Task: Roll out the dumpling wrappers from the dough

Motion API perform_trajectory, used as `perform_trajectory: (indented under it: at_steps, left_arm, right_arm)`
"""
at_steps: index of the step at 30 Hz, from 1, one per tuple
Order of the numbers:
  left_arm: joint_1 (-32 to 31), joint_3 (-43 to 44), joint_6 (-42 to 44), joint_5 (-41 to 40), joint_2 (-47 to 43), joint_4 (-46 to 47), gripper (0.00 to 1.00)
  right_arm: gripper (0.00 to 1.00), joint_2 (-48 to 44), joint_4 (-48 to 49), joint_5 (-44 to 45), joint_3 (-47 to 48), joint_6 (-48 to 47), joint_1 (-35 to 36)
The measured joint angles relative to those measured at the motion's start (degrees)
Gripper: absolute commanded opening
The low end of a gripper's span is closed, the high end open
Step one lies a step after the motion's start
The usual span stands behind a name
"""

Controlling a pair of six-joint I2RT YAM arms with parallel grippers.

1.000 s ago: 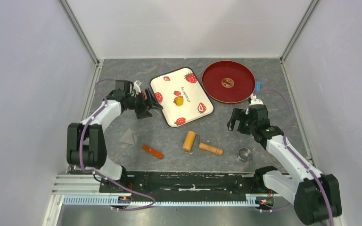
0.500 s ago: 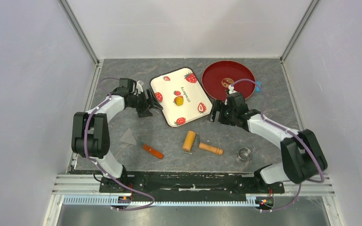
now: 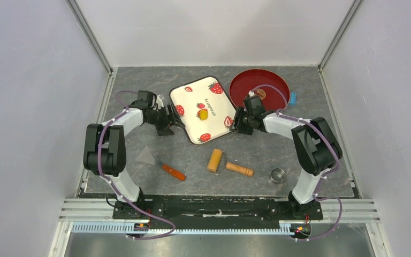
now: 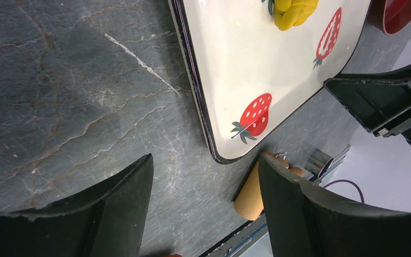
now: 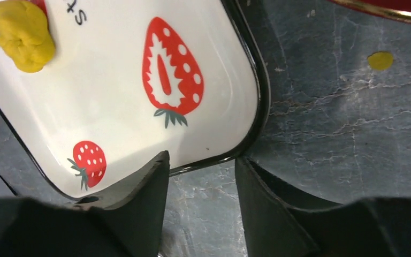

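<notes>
My left gripper (image 4: 204, 160) hangs released at a corner of the white strawberry-print tray (image 4: 246, 64). My right gripper (image 5: 202, 160) straddles its rim, jaws apart, nothing grasped. The bright-yellow soft dough lump (image 5: 24, 35) lies mid-tray.

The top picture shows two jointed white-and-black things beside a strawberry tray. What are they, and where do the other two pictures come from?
Those are two robot arms, seen from a camera overhead. Each ends in a two-finger gripper with its own small camera; the other pictures look past those dark fingers. On the table lie a tray holding yellow dough, a red plate, a wooden roller, a scraper and a metal ring. The left gripper is open beside the tray; the right gripper straddles its rim, a gap showing. Nothing is clearly gripped.
</notes>
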Motion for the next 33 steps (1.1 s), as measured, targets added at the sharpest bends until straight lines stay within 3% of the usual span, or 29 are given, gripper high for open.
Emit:
perform_trajectory:
  at_steps: [12, 22, 33]
  left_arm:
    - [0.0, 0.07, 0.02, -0.02, 0.0, 0.0, 0.75]
    - [0.0, 0.09, 0.09, -0.02, 0.0, 0.02, 0.75]
    - [0.0, 0.52, 0.52, -0.9, 0.0, -0.37, 0.75]
  right_arm:
    - [0.23, 6.25, -5.14, 5.62, 8.9, -0.74, -0.17]
    - [0.19, 13.16, -12.35, 12.57, 21.22, -10.08, -0.15]
    - [0.21, 22.88, -17.99, 14.64, 37.13, -20.31, 0.0]
